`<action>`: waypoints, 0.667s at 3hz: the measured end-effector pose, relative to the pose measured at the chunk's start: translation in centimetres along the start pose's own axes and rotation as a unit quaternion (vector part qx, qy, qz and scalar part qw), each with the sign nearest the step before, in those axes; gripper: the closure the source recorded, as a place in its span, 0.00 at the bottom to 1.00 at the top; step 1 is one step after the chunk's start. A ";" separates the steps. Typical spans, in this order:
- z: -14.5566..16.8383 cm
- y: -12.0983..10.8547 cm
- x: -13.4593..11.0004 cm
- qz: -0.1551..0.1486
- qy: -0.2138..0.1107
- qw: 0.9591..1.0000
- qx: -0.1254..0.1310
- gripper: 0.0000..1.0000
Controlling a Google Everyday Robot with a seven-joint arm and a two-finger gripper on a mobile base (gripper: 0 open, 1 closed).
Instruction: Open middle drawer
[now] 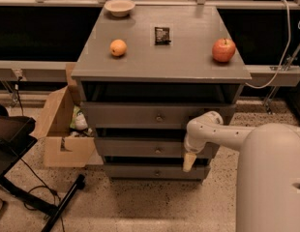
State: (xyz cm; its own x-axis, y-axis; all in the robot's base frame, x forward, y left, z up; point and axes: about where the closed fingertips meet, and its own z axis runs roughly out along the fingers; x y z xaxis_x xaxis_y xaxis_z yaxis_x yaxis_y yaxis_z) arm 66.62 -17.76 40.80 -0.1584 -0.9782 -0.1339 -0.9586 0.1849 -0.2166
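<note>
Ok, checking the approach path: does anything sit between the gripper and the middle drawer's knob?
Nothing visible does. The gripper hangs in front of the cabinet, slightly below and right of the knob on the middle drawer, with only bare drawer front between them.

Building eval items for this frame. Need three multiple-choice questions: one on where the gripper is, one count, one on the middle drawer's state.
1. Where is the gripper relative to the knob of the middle drawer?
A. Closed on the knob
B. To the right of it and a little lower, apart from it
C. Up beside the fruit

2. How many drawers does the cabinet have?
A. Two
B. Three
C. Four

3. The middle drawer is:
A. Pulled far out
B. Roughly in line with the other fronts
C. Taken out

Answers:
1 B: the gripper hangs right of the knob, clear of it.
2 B: top drawer, middle drawer and bottom drawer.
3 B: its front sticks out no further than its neighbours.
</note>
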 end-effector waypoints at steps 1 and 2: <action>0.1 -0.3 -0.1 0.002 -0.002 1.000 0.006 0.00; 0.1 0.4 0.2 -0.006 0.013 1.000 -0.026 0.00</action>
State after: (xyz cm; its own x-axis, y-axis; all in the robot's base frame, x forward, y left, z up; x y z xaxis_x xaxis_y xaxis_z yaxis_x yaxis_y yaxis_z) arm 66.23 -17.84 40.57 -0.1528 -0.9824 -0.1072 -0.9714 0.1693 -0.1665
